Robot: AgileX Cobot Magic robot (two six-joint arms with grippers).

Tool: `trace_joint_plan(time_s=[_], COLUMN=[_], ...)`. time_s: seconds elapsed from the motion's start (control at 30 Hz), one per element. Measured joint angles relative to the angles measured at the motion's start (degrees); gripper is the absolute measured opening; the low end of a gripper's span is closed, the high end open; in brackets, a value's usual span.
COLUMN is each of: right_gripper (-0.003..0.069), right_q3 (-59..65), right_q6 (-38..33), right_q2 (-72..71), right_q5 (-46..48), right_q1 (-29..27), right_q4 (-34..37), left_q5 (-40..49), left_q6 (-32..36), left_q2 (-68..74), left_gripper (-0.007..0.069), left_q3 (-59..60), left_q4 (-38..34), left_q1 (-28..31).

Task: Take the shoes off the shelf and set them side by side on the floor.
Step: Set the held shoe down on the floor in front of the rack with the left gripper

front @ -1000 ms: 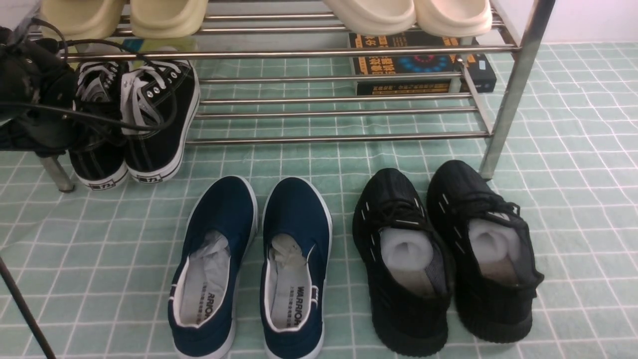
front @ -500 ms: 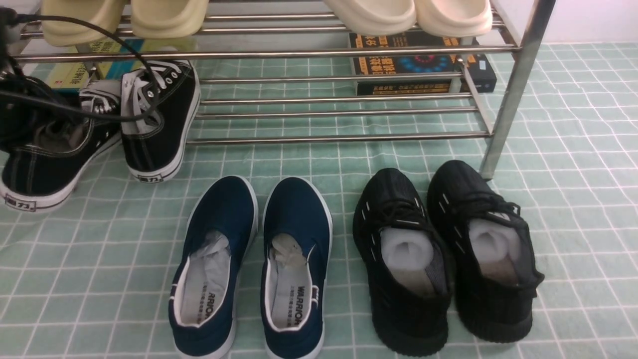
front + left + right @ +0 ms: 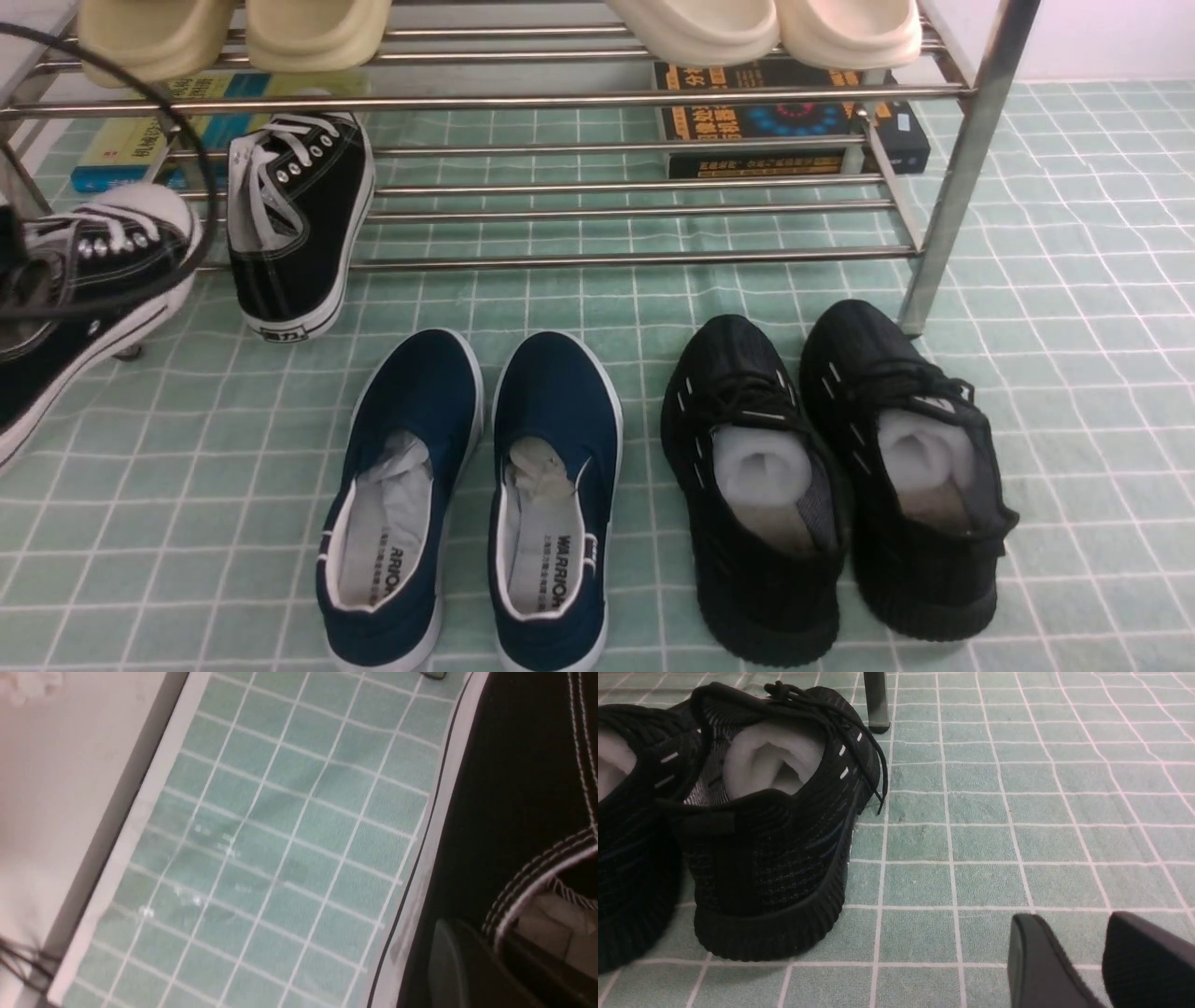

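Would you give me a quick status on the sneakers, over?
Left jaws shut on one sneaker, tilted toe-up. Right jaws open, empty. Other sneaker on shelf. Navy slip-ons on floor nearby.

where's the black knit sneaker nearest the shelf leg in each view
Front view: knit sneaker on the floor, lower right, rightmost shoe.
Left wrist view: not in it.
Right wrist view: knit sneaker seen heel-on, beside its twin.
Shared landmark: the shelf leg just past its toe.

Pale green gridded cloth floor (image 3: 1074, 280): navy slip-on shoes (image 3: 551, 411) left, black knit sneakers (image 3: 738, 392) right. Far shiny metal-tube shelf (image 3: 635, 259) bears one black canvas sneaker (image 3: 299, 243).
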Motion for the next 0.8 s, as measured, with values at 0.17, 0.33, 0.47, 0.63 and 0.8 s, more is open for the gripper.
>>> trace_joint_plan(time_s=[0.17, 0.33, 0.47, 0.63, 0.8], right_gripper=[0.0239, 0.0239, 0.0239, 0.0239, 0.0239], right_q3=[0.0, 0.0, 0.0, 0.0, 0.0], right_q6=[0.0, 0.0, 0.0, 0.0, 0.0], right_q2=[0.0, 0.0, 0.0, 0.0, 0.0], right_q5=[0.0, 0.0, 0.0, 0.0, 0.0], right_q1=[0.0, 0.0, 0.0, 0.0, 0.0], right_q4=[0.0, 0.0, 0.0, 0.0, 0.0], left_q5=[-1.09, -7.57, -16.83, -24.09, -28.72], left_q6=[-10.09, -18.74, -21.16, -21.4, -24.32], left_q2=[-9.51, -15.9, -17.24, -12.46, -5.2], left_gripper=[0.0012, 0.0012, 0.0013, 0.0015, 0.0017], left_q3=[11.36, 21.68, 29.0, 31.61, 31.68], left_q4=[-0.05, -0.28, 0.88, 4.87, 9.68], left_q1=[0.0, 0.0, 0.0, 0.0, 0.13])
